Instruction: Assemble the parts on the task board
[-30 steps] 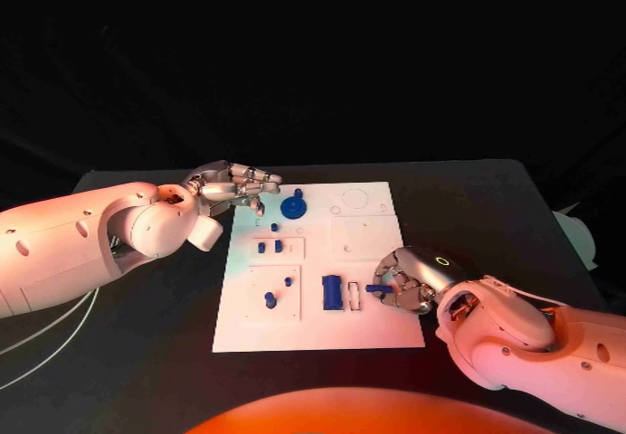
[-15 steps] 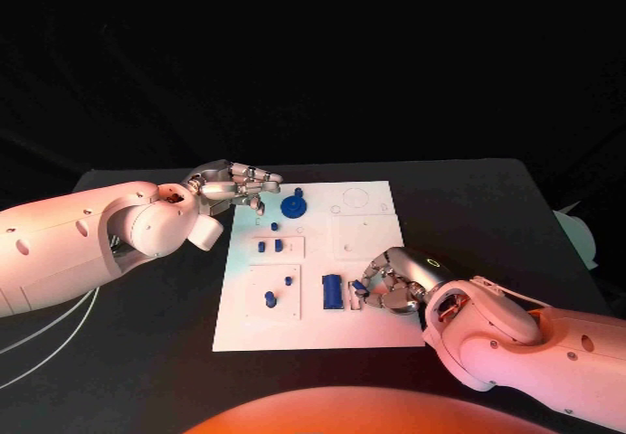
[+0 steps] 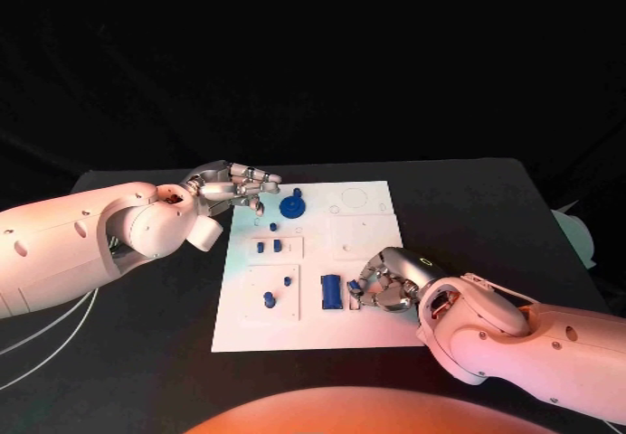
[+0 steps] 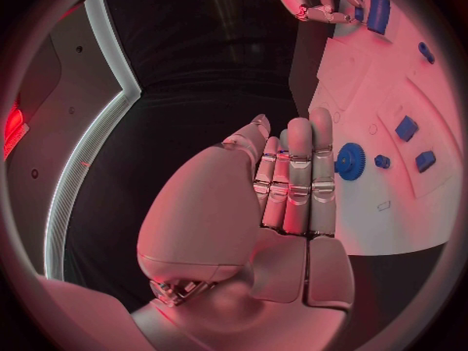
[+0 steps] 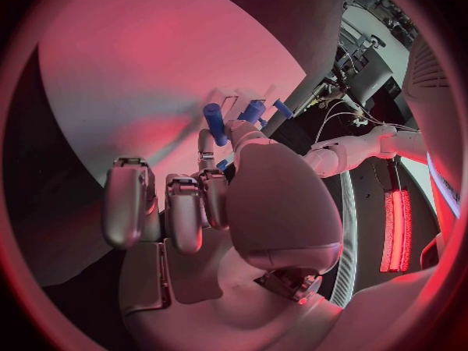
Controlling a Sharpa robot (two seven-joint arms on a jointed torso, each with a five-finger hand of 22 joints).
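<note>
Right hand (image 3: 389,280) holds a small blue peg (image 5: 214,123) w/ fingers clamped on it, over the near-right part of the task board (image 3: 372,237). Left hand (image 3: 235,185) rests at the board's far-left corner, fingers together, holding nothing.

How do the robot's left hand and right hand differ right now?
The left hand holds nothing, fingers straight and together, at the task board's far left corner beside the blue gear. The right hand is over the board's near right part, pinching a small blue peg by the blue block. Both are silver hands on white arms.
</note>
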